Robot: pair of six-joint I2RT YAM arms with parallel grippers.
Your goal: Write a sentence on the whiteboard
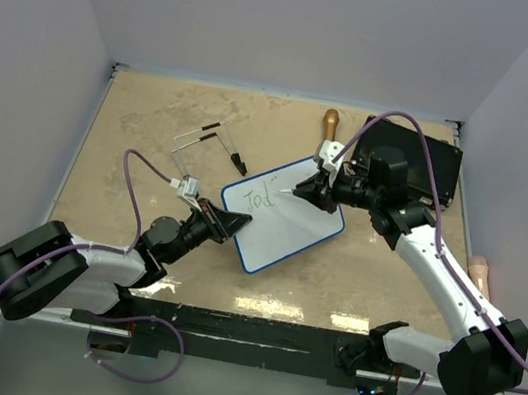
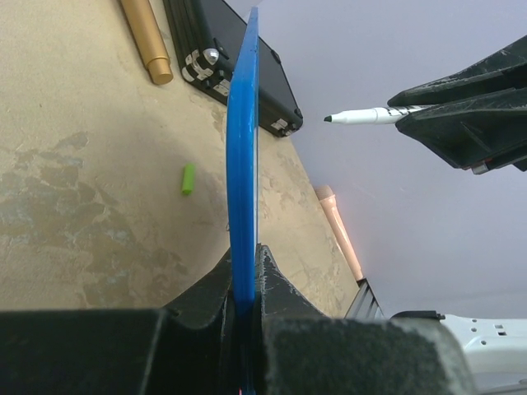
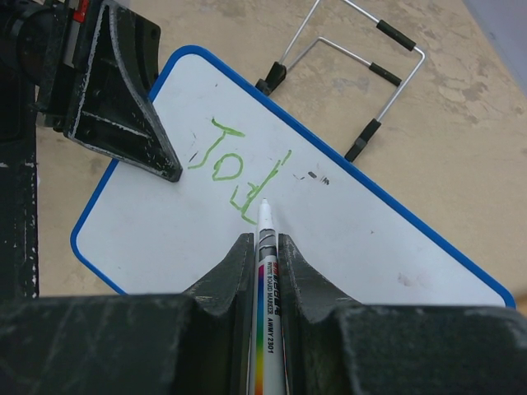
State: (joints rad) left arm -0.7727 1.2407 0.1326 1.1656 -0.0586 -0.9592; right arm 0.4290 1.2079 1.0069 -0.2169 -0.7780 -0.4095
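Mottled tan table (image 1: 152, 138), pale walls (image 1: 294, 20). Left fingers (image 2: 202, 300) clamp whiteboard (image 1: 284, 226) edge; right fingers (image 3: 226, 280) clamp marker (image 3: 268, 271).

The right hand (image 3: 263, 241) grips a marker (image 3: 268, 284), its tip by green letters (image 3: 216, 156) on the whiteboard (image 3: 354, 239).
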